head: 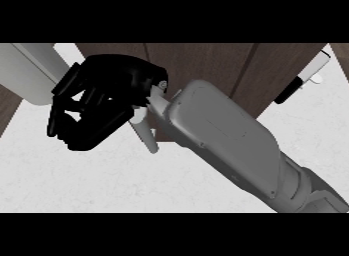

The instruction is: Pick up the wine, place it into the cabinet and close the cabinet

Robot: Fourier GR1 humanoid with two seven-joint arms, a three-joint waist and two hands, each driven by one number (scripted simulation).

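The wine (304, 80) is being taken, as a judgement only, to be the slim thing at the upper right of the head view. It is pale along its upper part and dark at its lower end, and it is being shown slantwise against the brown cabinet (206, 65) front, beside the white tabletop (96, 185). It is being seen too small for a label or cork to be made out, and whether it is a bottle at all cannot be told for sure. Nothing is being held by the right hand (107, 95): its black fingers are being shown curled inward, with a pale patch showing through the gap, and it is well apart from that slim thing. The hand is being shown just beside a pale grey panel (25, 70) at the upper left, possibly an open cabinet door, and a white bar handle (145, 135) is being partly covered by the wrist. Judged from this, the door stage is probably being worked, though whether the wine is stowed cannot be told. The left hand is not being shown.
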